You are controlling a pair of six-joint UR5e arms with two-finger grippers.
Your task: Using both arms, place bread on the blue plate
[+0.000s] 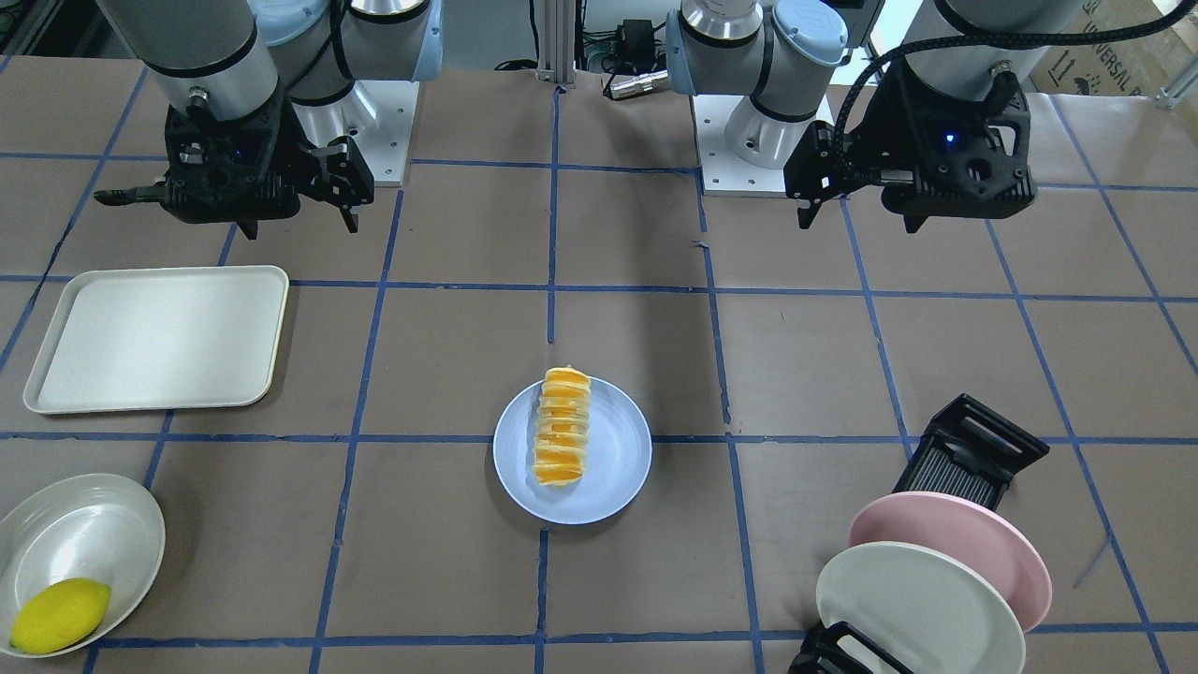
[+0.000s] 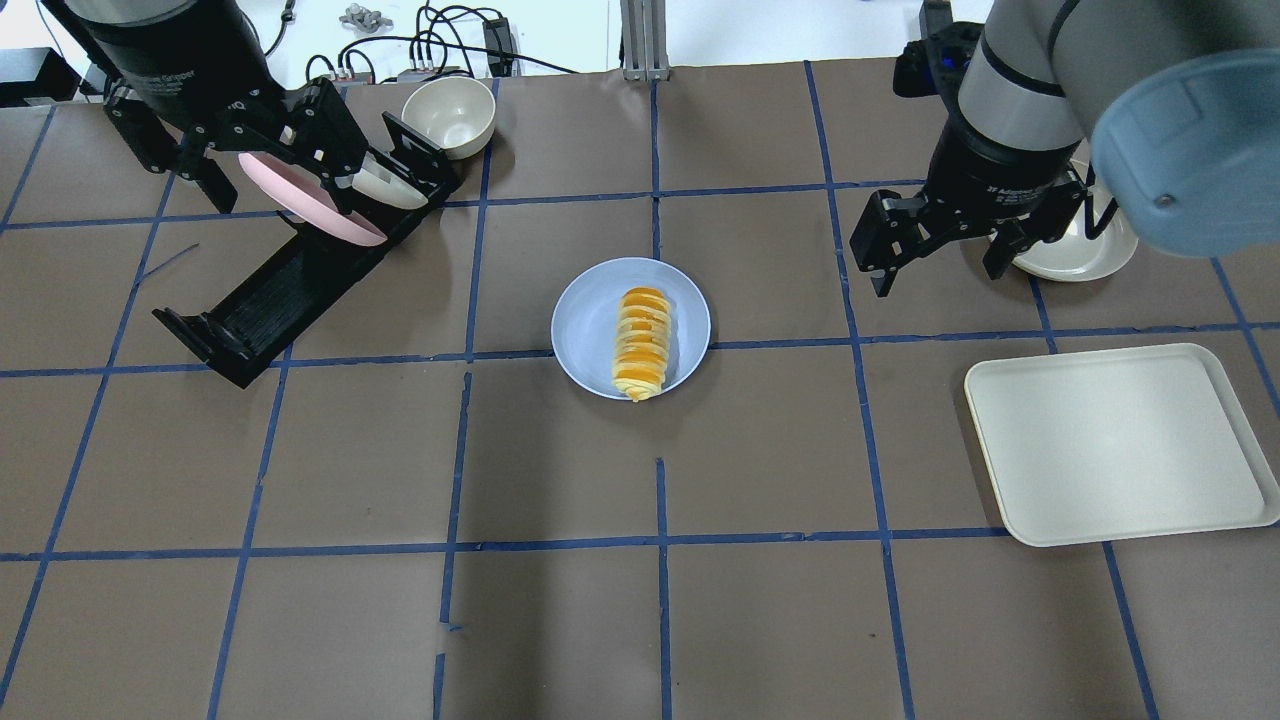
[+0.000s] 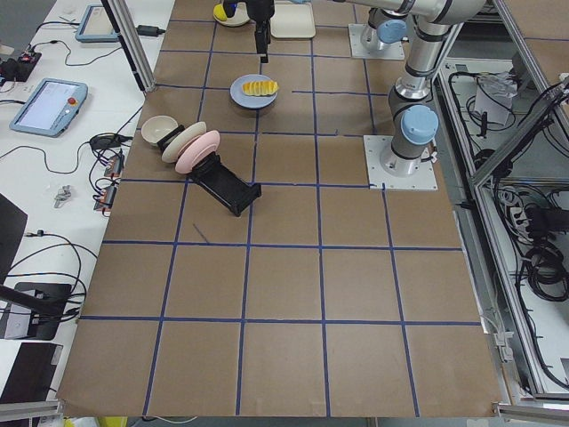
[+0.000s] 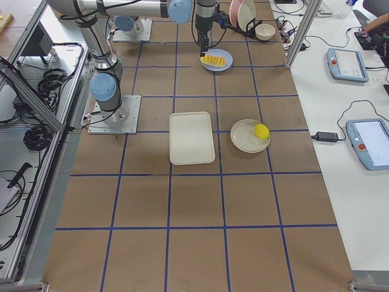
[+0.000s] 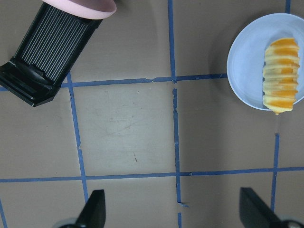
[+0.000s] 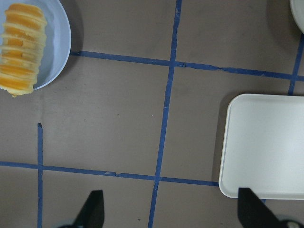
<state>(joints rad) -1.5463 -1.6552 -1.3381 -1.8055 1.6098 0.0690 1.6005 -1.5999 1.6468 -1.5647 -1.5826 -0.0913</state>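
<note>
The bread (image 1: pixel 562 426), a ridged orange and pale-yellow loaf, lies along the blue plate (image 1: pixel 618 459) at the table's middle, its near-robot end just over the rim. It shows again on the plate (image 2: pixel 590 320) in the overhead view (image 2: pixel 641 342). My left gripper (image 2: pixel 270 185) is open and empty, raised on my side of the dish rack, well left of the plate. My right gripper (image 2: pixel 938 275) is open and empty, raised to the plate's right. The left wrist view (image 5: pixel 175 211) and the right wrist view (image 6: pixel 173 211) show spread fingertips with bare table between them.
A black dish rack (image 1: pixel 973 449) holds a pink plate (image 1: pixel 955 543) and a cream plate (image 1: pixel 917 608). A cream tray (image 2: pixel 1110 445) lies on my right. A lemon (image 1: pixel 58 613) sits in a cream dish (image 1: pixel 84 534). A small bowl (image 2: pixel 448 115) stands behind the rack.
</note>
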